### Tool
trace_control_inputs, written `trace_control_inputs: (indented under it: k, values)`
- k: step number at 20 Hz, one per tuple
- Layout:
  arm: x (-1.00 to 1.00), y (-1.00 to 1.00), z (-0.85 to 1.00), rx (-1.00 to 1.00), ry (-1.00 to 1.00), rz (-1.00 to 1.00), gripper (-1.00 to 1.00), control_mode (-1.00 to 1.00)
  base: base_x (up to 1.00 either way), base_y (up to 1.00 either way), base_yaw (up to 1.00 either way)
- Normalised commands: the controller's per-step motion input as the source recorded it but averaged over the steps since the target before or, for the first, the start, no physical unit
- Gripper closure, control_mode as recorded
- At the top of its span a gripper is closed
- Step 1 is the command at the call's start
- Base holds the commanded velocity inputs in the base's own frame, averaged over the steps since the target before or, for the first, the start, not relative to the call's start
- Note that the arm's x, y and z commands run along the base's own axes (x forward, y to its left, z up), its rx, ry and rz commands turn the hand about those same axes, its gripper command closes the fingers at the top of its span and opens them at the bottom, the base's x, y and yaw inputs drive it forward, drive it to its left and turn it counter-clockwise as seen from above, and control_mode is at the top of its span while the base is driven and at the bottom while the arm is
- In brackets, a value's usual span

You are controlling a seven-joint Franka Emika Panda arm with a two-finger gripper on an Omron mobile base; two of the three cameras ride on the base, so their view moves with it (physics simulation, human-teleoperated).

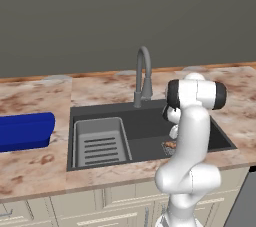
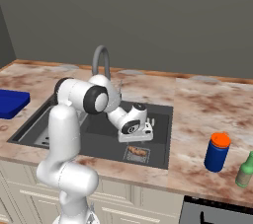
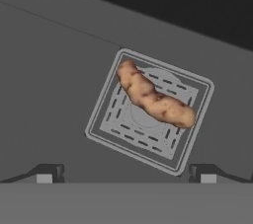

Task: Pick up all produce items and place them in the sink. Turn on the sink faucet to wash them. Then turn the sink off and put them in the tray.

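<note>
Lumpy orange-brown produce piece (image 3: 154, 98) lying across the square drain grate (image 3: 149, 110) on the sink (image 1: 145, 126) floor, half hidden behind the arm in the left base view; fingers (image 3: 126, 173) spread wide above it, empty, only tips visible. Blue tray (image 1: 25, 131) cut off at the left picture edge; faucet (image 1: 142, 76) base partly masked in the right base view.

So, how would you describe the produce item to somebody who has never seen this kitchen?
Find the dark grey sink set in the marbled counter, below the arched faucet. On its floor is a square drain grate, and across it lies the produce item: a small, lumpy, orange-brown elongated piece, the only warm-coloured thing in the basin.
</note>
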Motion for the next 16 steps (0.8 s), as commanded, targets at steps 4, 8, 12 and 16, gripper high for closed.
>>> trace_control_inputs:
  k: [4, 8, 12, 16]
  values:
    - [0.15, 0.00, -0.14, 0.00, 0.00, 0.02, -1.00, -1.00, 0.00, 0.00, 0.00]
    - [0.14, -0.02, -0.13, 0.00, 0.00, 0.02, -1.00, -1.00, 0.00, 0.00, 0.00]
    - [0.14, -0.02, -0.15, 0.00, 0.00, 0.02, -1.00, -1.00, 0.00, 0.00, 0.00]
    - [0.14, -0.04, -0.16, 0.00, 0.00, 0.02, -1.00, -1.00, 0.00, 0.00, 0.00]
